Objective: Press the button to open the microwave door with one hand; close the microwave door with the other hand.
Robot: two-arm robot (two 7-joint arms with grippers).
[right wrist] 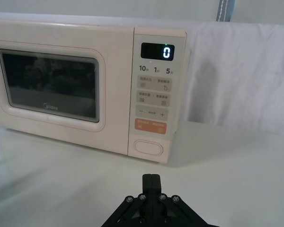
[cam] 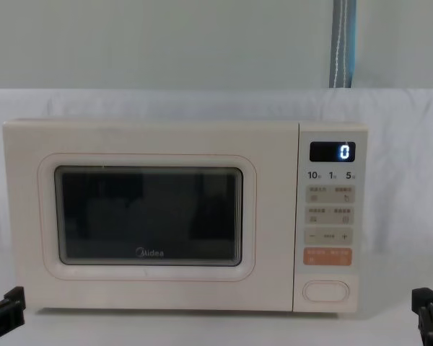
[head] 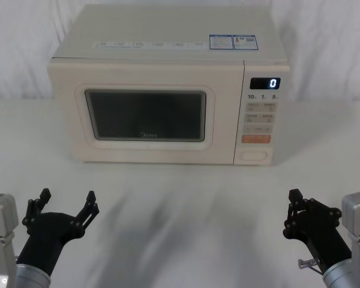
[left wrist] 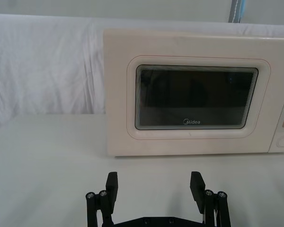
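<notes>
The cream microwave (head: 168,54) stands at the back of the table, its display reading "0". Its door (head: 144,115) sits flush with the front, closed. The button (head: 254,156) is the wide pill-shaped key at the bottom of the control panel, under the orange key; it also appears in the right wrist view (right wrist: 148,146) and the chest view (cam: 326,290). My left gripper (head: 68,195) hovers low at the near left, open and empty (left wrist: 154,179), facing the door (left wrist: 196,97). My right gripper (head: 295,199) is at the near right, shut and empty (right wrist: 151,180), well short of the button.
A white cloth covers the table (head: 180,198) and hangs as a backdrop behind the oven. A grey-blue strap (cam: 343,43) hangs at the back right. Open tabletop lies between both grippers and the microwave's front.
</notes>
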